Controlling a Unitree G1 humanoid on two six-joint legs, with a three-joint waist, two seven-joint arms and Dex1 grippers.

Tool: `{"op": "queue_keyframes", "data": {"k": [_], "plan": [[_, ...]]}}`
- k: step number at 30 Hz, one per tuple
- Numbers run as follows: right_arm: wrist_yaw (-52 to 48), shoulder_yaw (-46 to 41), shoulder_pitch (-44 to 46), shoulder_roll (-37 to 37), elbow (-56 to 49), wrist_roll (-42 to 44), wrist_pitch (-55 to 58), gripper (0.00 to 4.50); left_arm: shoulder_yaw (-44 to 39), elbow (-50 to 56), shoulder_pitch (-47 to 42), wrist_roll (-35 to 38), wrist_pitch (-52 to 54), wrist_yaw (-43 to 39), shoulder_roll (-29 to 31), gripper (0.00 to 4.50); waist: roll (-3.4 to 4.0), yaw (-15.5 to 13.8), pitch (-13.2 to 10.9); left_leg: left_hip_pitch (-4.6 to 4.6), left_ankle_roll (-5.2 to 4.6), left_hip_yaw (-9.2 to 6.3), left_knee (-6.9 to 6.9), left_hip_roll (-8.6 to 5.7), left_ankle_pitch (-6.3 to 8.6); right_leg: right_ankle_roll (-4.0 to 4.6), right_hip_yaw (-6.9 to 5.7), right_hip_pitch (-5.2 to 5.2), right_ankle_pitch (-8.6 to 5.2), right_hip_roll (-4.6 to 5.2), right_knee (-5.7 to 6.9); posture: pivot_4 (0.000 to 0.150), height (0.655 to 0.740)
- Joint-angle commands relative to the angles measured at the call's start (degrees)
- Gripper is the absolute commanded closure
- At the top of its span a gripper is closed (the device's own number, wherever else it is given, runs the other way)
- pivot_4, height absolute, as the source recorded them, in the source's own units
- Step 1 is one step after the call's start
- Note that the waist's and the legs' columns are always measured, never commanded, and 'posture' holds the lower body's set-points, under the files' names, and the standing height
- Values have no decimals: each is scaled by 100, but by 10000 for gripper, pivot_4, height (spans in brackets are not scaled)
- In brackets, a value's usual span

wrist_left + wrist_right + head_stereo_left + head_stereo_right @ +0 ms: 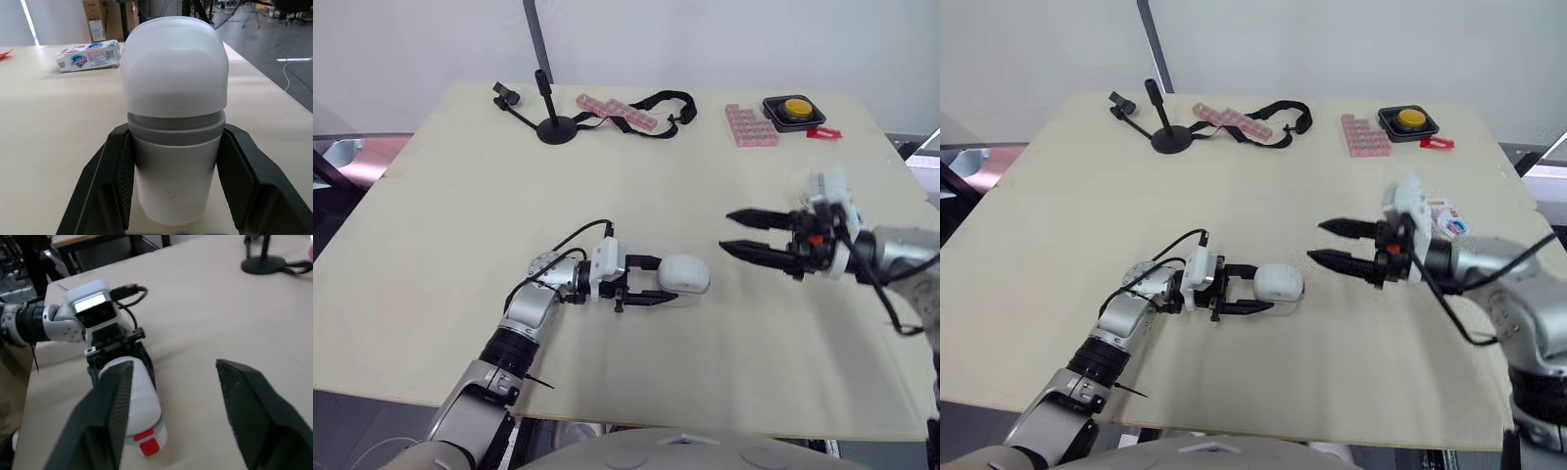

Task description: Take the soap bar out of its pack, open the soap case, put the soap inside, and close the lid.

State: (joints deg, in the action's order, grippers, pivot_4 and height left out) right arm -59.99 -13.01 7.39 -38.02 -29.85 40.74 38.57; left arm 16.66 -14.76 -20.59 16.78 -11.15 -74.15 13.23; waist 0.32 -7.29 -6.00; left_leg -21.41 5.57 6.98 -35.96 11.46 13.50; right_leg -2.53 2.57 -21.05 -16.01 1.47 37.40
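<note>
White plastic, rounded at the end: the soap case [680,276] is held level just above the worktop [460,225], a little left of centre. The left claw [661,281] is clamped on its lower half, one finger on each flank. The left wrist view shows the pads pressed to the grey base while the paler lid stands free above them. That grip looks chosen to pin the base and leave the lid exposed.

The right claw [726,231] hovers just to the right, clear of the case, its fingers spread wide and holding nothing. It points straight at the case, where a small red catch [146,443] faces it. The lid sits shut, so opening it appears to be the step in hand.

The soap pack [1446,221] lies near the worktop's right edge, beside the right arm. I cannot tell whether it has been opened.
</note>
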Motion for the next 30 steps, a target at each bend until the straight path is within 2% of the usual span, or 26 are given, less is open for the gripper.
{"op": "queue_keyframes", "data": {"k": [1, 4, 5, 16, 22, 30], "plan": [[-297, 145, -210, 170, -1, -362, -1138, 31298, -5, -57, 43, -49, -14, -22, 115, 25965, 0, 36, 0, 2, 0, 0, 0, -1, 0, 0, -1, 0, 0, 4, 0, 1500, 7400], [-441, 324, -305, 237, 95, -509, -1630, 42122, -4, -37, 55, -39, -16, -30, 152, 25965, 0, 79, 0, 2, -2, -1, 0, -3, -2, 0, -2, 0, 0, 6, -1, 1500, 7400], [-430, 400, -295, 243, 115, -538, -1693, 44388, -4, -27, 60, -36, -15, -30, 166, 25965, 0, 94, 0, 2, -2, -1, 0, -3, -2, 0, -2, 0, 0, 5, -1, 1500, 7400], [-72, 1219, 177, 165, 186, -884, -1676, 44739, 24, 29, 117, -33, -24, 16, 226, 25965, 0, 119, 0, 2, -2, -3, 1, -4, -2, 0, -5, 1, 0, 2, 0, 1500, 7400], [165, 1343, 497, 191, 147, -730, -1425, 44739, 33, 13, 121, -47, -48, 40, 227, 25965, 0, 116, 0, 2, -2, -4, 1, -4, -2, -1, -5, 2, 0, 2, 1, 1500, 7400], [-38, 1434, 387, 74, 203, -747, -1477, 44739, 32, 25, 116, -54, -38, 80, 226, 25965, 0, 117, 0, 1, -2, -4, 2, -3, -2, -1, -6, 2, 0, 2, 0, 1500, 7400]]}}
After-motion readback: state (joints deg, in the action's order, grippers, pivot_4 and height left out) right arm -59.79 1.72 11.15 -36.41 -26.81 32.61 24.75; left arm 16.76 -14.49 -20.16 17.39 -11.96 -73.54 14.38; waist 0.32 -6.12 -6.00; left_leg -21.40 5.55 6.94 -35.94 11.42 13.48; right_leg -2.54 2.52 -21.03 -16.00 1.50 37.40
